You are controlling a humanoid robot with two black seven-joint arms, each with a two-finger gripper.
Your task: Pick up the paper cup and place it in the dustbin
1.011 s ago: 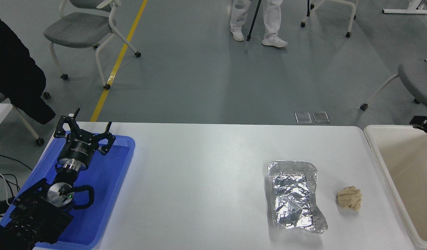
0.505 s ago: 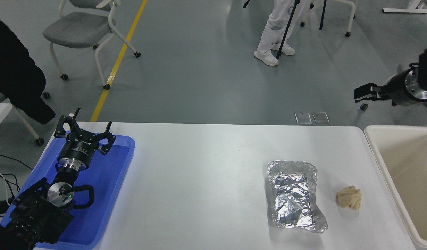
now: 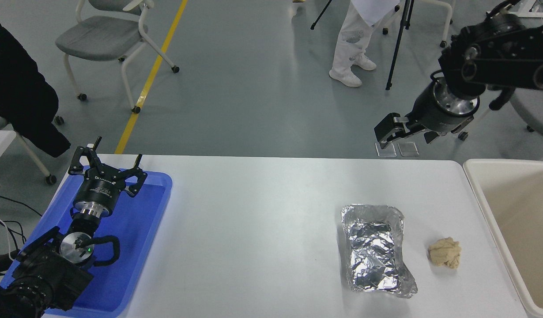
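No paper cup shows anywhere in the head view; it is hidden or out of view. The cream dustbin [image 3: 485, 207] stands at the table's right end, cut off by the picture's edge, and its visible part holds nothing. My right gripper [image 3: 382, 134] hangs high above the table's far edge, left of the dustbin, seen side-on and holding nothing that I can see. My left gripper [image 3: 109, 158] is open and empty, parked over the blue tray [image 3: 148, 221] at the lower left.
A crumpled silver foil tray [image 3: 375, 249] lies right of the table's centre, a tan crumpled paper ball [image 3: 445, 252] between it and the dustbin. A person [image 3: 355, 35] with a tripod walks on the floor beyond. Chairs stand at the back.
My right arm has swung in from the right edge, up and leftward, to above the table's far right. The person with the tripod has moved across the floor. The left arm is still.
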